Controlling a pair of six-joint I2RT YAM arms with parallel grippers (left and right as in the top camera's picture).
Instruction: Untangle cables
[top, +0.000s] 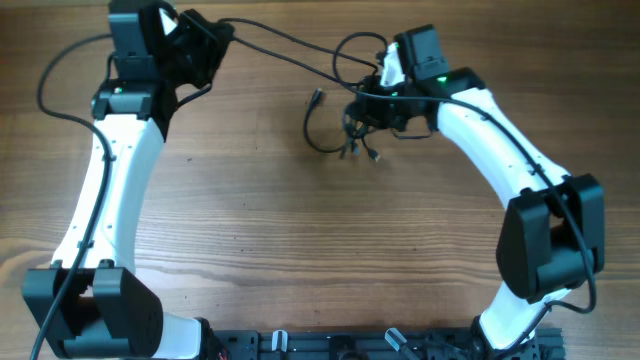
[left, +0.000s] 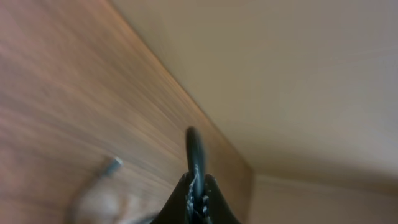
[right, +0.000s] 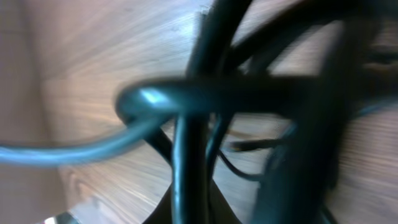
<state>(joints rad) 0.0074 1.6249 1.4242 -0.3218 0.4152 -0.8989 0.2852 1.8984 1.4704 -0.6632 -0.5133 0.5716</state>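
Picking it up at the bottom edge of the overhead view: my left arm climbs the left side and my right arm climbs the right. The bare wooden table fills the middle between them.

Moving up the frame, the cables sit upper centre, just right of middle. They form a loose black tangle, with one loop bulging out to the left and ending in a small plug. More plug ends dangle at the bottom of the knot.

My right gripper is buried in the right side of that tangle, jaws clenched. On the right wrist view the strands cross right in front of the lens, thick and blurred. One of them runs down between the fingers, so I'm calling that a grasp on the bundle.

Further up, two strands of cord leave the knot and stretch leftward across the top of the frame. They run to my left gripper in the upper left.

On the left wrist view the fingers are clamped tight on that cord, which sticks up out of the pinch at lower centre. Behind it a blurred plug end lies on the wood at lower left. The table's far edge runs diagonally, and past it there's a plain wall.
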